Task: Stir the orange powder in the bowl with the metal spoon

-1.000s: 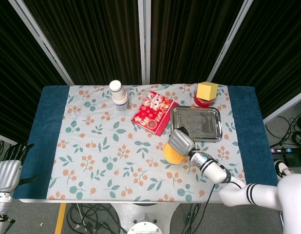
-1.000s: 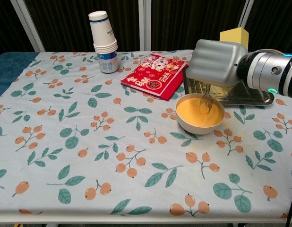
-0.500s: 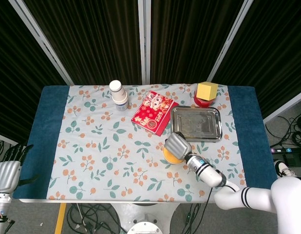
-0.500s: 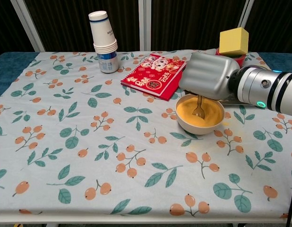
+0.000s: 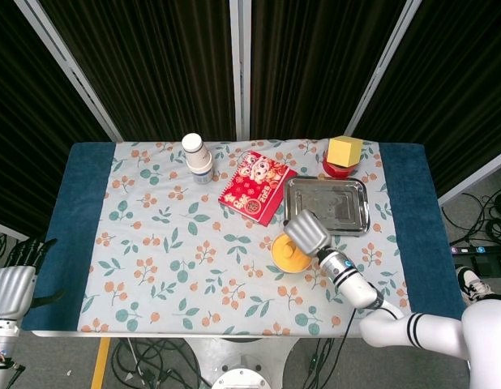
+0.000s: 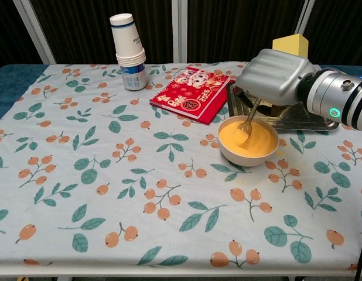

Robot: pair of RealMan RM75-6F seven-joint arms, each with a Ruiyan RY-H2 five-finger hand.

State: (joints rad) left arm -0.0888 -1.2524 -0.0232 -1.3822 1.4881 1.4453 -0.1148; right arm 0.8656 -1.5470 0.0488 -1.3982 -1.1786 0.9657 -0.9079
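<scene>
A white bowl [image 6: 249, 153] of orange powder [image 6: 251, 137] stands on the flowered cloth right of centre; the head view shows the bowl [image 5: 286, 254] partly under my right hand. My right hand [image 6: 279, 77] [image 5: 307, 232] hovers above the bowl's far right side and grips a metal spoon [image 6: 247, 123]. The spoon slants down to the left with its tip in the powder. My left hand [image 5: 15, 279] hangs off the table's left edge in the head view, holding nothing, its fingers apart.
A steel tray [image 5: 327, 204] lies just behind the bowl. A red booklet [image 6: 190, 94] lies to the bowl's far left. A stack of paper cups [image 6: 128, 52] stands at the back left. A yellow block [image 5: 344, 151] sits on a red dish at the back right.
My right hand swung left over the bowl, then back to the right and up. The spoon went from upright in the powder to slanting, its tip shifting leftwards in the bowl.
</scene>
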